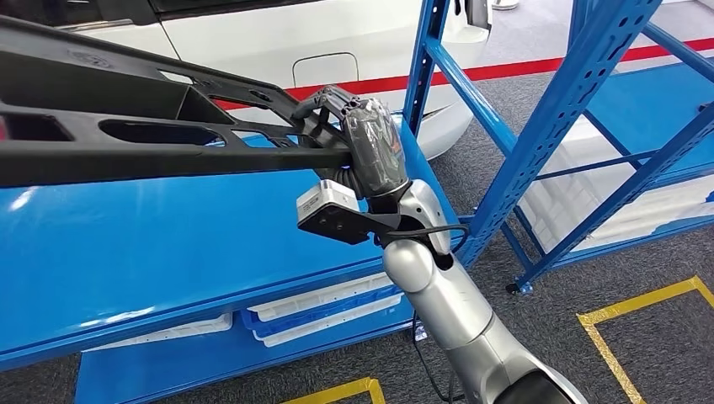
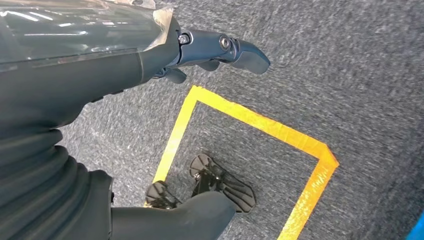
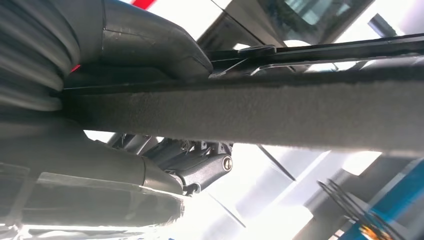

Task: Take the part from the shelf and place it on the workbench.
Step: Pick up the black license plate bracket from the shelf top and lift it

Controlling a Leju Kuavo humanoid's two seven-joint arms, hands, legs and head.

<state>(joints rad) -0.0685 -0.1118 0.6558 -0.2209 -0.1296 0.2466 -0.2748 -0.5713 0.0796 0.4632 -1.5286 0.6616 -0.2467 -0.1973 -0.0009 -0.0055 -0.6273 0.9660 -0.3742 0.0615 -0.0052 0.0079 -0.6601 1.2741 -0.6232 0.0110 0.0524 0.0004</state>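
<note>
Part lengthwise left-right, right hand.

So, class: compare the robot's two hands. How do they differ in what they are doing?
The right hand is raised and grips the black part above the blue shelf; the left hand holds nothing. The right hand's fingers wrap the part; the left hand's fingers stick out over grey carpet. Both have dark fingers.

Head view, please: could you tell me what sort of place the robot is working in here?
Probably a car workshop or factory logistics area. Blue steel shelf racks stand on grey carpet marked with yellow floor tape, a white car is parked behind, and the right hand grips a long black part.
</note>
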